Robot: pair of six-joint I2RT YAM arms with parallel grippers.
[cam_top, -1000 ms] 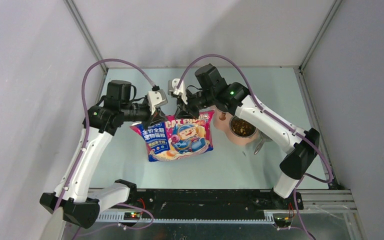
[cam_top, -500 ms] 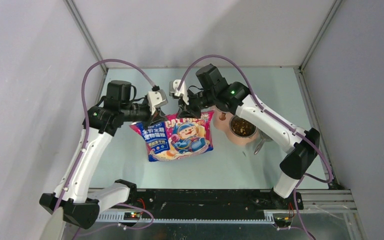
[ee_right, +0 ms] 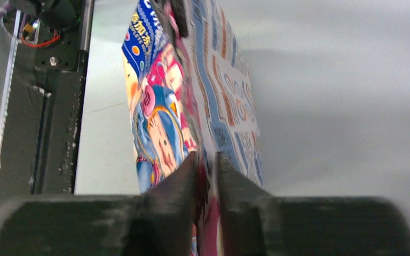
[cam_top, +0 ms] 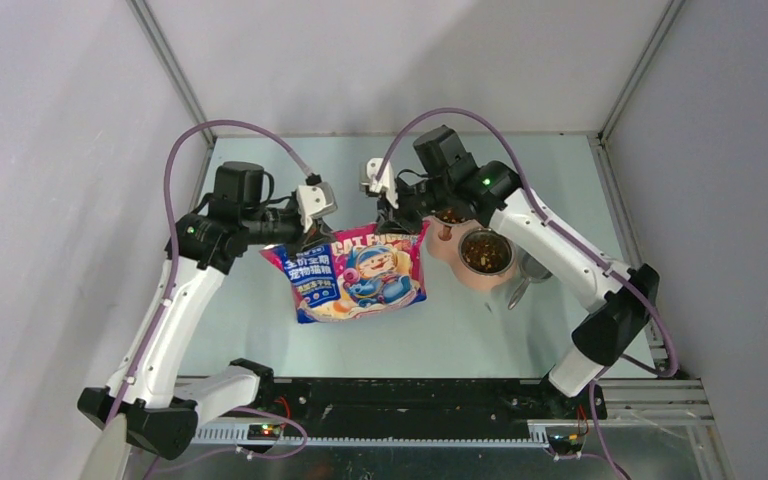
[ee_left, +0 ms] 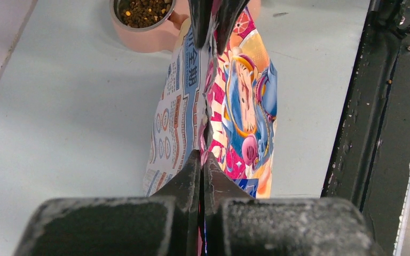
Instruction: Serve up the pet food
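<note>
Top external view: left gripper (cam_top: 309,238) clamped on the bag (cam_top: 360,276) at its top-left corner, right gripper (cam_top: 389,224) pinching its top-right corner narrowly, pet food (cam_top: 485,253) in the pink bowl (cam_top: 466,276) just right of the bag; a slipping pinch could swing the bag into the bowl and spill it.

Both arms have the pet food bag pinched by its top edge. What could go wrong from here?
1. The pet food bag is held only by two thin pinches. The right gripper shows a slight gap between its jaws around the edge, so that corner might slip free while the left gripper holds.
2. The pink bowl, already holding kibble, sits close beside the bag. A swinging bag could knock it and spill.
</note>
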